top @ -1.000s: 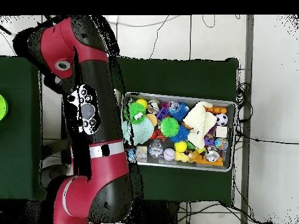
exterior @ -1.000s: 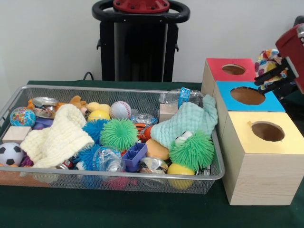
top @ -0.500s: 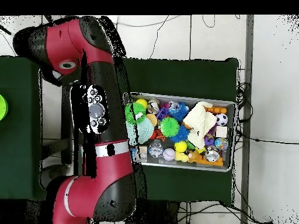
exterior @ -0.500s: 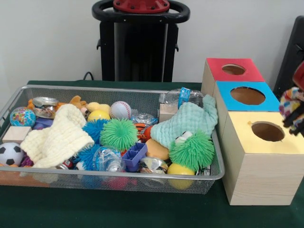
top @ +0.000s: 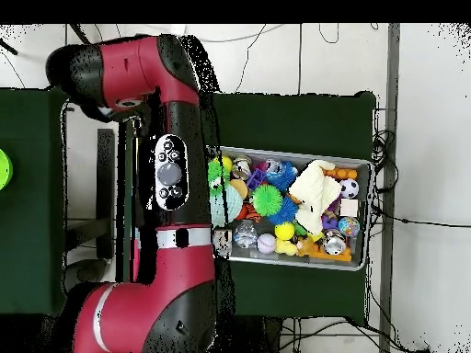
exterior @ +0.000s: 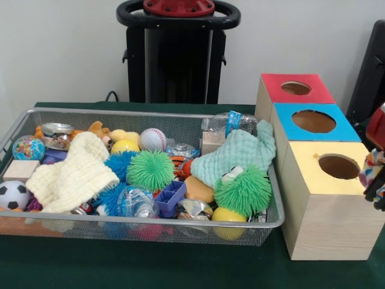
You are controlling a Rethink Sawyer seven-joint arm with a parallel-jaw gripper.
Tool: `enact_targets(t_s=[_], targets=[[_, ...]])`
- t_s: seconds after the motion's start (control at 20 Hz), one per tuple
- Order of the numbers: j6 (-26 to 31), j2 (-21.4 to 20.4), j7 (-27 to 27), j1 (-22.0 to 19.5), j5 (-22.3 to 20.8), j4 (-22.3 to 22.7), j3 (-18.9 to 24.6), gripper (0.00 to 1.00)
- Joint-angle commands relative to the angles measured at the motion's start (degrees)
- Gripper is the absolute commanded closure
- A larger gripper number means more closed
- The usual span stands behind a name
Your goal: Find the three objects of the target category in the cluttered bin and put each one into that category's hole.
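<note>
In the front view the gripper (exterior: 378,191) shows only as dark tips at the right edge, just beside the yellow-topped box (exterior: 332,195), with a multicoloured patterned object (exterior: 372,168) at its tips; whether the gripper clamps it or merely sits by it I cannot tell, since most of it is cut off. That object hangs to the right of the yellow box's round hole (exterior: 339,166), at about the height of the box top, not over the hole. The blue-topped box (exterior: 313,123) and the red-topped box (exterior: 295,90) stand in a row behind the yellow one, each with a round hole on top. The wire bin (exterior: 138,224) sits on the green desk (exterior: 150,265) left of the boxes, close to the yellow box, crammed with toys: a mint cloth (exterior: 237,155) draped by its right wall, a green spiky ball (exterior: 243,190), a cream cloth (exterior: 72,174), a baseball (exterior: 152,139) and a small soccer ball (exterior: 12,195). Bare desk runs along the front of the bin and boxes. In the overhead view the red and black arm (top: 170,193) stretches up the picture from the base, covering the bin's (top: 361,165) left end and the boxes; the gripper is hidden beneath it.
</note>
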Motion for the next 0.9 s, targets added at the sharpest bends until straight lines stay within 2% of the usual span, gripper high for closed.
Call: enact_targets(t_s=[0.05,0.2,0.4,0.7,0.9], targets=[[-9.1,-11.55,8.26,0.17,0.85,29.52,6.87,1.0],[-3.38,-13.85,6.59,0.03,2.51,29.45,5.79,1.0],[6.5,-14.81,5.98,-0.92,4.91,24.78,5.33,1.0],[7.67,-13.93,4.82,0.26,3.25,24.42,3.89,1.0],[5.89,-13.63,5.18,0.76,2.28,25.46,3.88,1.0]])
